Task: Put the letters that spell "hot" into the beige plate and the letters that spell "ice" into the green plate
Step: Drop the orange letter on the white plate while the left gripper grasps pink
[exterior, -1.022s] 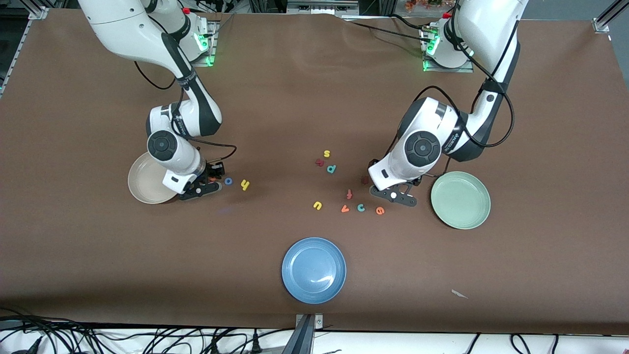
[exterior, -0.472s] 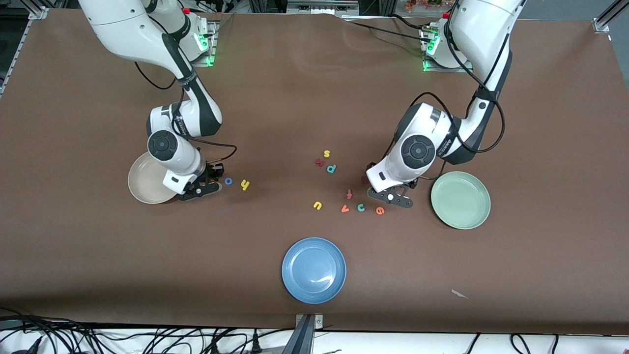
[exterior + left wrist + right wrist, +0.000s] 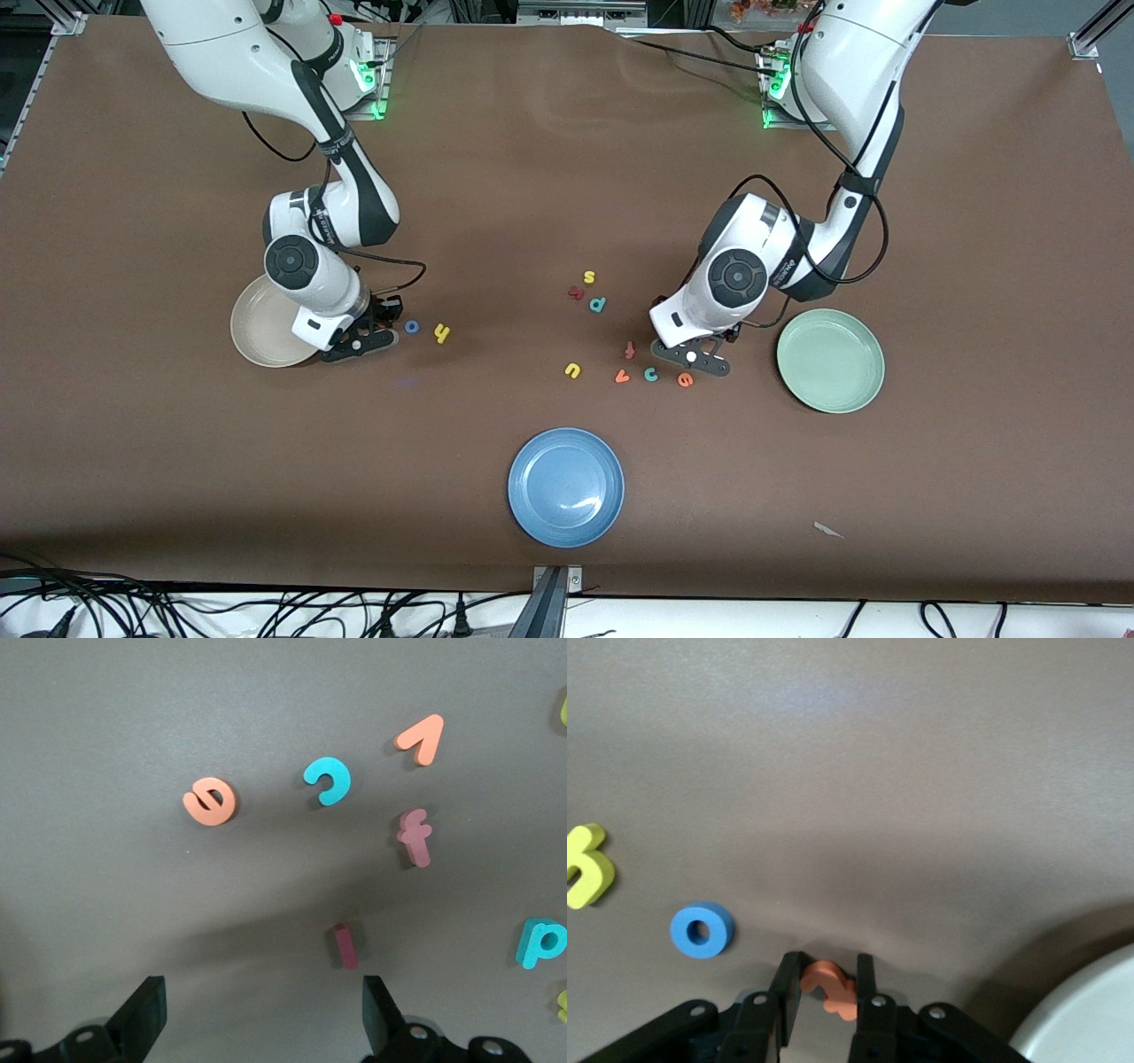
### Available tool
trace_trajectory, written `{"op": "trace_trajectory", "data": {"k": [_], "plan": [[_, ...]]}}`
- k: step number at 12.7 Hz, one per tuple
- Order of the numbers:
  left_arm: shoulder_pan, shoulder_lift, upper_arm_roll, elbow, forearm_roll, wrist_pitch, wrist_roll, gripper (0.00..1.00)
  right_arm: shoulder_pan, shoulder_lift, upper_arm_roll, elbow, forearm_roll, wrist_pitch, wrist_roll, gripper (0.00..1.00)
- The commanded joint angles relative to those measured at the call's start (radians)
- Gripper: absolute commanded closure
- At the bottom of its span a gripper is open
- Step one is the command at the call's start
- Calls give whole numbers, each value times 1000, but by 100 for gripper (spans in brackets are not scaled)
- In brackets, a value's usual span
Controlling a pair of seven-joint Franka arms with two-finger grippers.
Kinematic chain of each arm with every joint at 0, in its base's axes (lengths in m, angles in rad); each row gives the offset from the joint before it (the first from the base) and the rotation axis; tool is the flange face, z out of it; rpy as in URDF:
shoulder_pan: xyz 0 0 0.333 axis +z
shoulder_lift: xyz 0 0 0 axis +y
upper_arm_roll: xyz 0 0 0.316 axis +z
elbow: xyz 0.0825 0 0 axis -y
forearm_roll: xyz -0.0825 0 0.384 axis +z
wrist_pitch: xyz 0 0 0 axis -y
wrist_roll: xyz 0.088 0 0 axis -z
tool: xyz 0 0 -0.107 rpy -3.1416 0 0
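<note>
1. Front view: Two white arms reach over a brown bench. The right pincer sits low, between the beige plate at the right arm's end and the blue o, with the yellow h just past the o. The left pincer hangs over a scatter of letters, with the green plate close beside it at the left arm's end. Just by that pincer lie the orange e, the teal c and an orange v. A blue plate lies well apart, nearer the camera.

2. Left wrist view: The left pincer has its two fingers spread wide with nothing between them. The dark red i lies just ahead of the gap, off toward one finger. The e, c and a pink f lie farther ahead. To take the i well, I judge the pincer should first centre over it, then descend.

3. Right wrist view: The right pincer is clamped on the orange t, which shows between the fingertips at bench level. The o and h lie off to one side; the beige plate's rim is close on the other. I judge a straight lift, then a short carry over the plate, suits best, since the foam is small and could slip.
</note>
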Motion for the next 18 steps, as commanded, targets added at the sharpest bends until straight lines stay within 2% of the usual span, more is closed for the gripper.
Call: {"op": "trace_trajectory", "data": {"k": [1, 3, 5, 8, 9, 10, 11, 12, 13, 14, 17, 18], "plan": [[-22, 23, 8, -7, -11, 61, -18, 6, -5, -8, -7, -2, -6, 8, -10, 100], [-40, 40, 8, -8, -11, 89, -20, 10, -5, -21, -8, 13, -5, -9, -12, 100], [-51, 57, 8, -10, -11, 110, -61, 12, -7, -41, -34, 92, -5, -160, -15, 100], [-65, 60, 10, -36, -11, 117, -83, 31, -8, -51, -105, 237, -3, -404, -53, 100], [-65, 60, 8, -39, -11, 121, -84, 44, -10, -51, -138, 267, -2, -464, -70, 100], [-66, 60, 8, -42, -11, 136, -86, 52, -12, -51, -183, 281, -2, -501, -103, 100], [-66, 62, 8, -45, -11, 144, -90, 60, -15, -46, -227, 277, -2, -509, -152, 100], [-66, 62, 8, -46, -13, 144, -92, 73, -36, -35, -254, 268, 3, -509, -192, 100], [-65, 62, 8, -46, -13, 144, -93, 88, -68, -16, -254, 260, 3, -509, -212, 100], [-65, 60, 8, -46, -13, 144, -103, 97, -90, 3, -254, 255, 3, -509, -231, 100], [-65, 54, 8, -43, -13, 140, -115, 100, -120, 60, -251, 246, 12, -498, -259, 100], [-62, 44, 8, -42, -13, 130, -119, 100, -120, 64, -251, 246, 12, -498, -260, 89]]}}
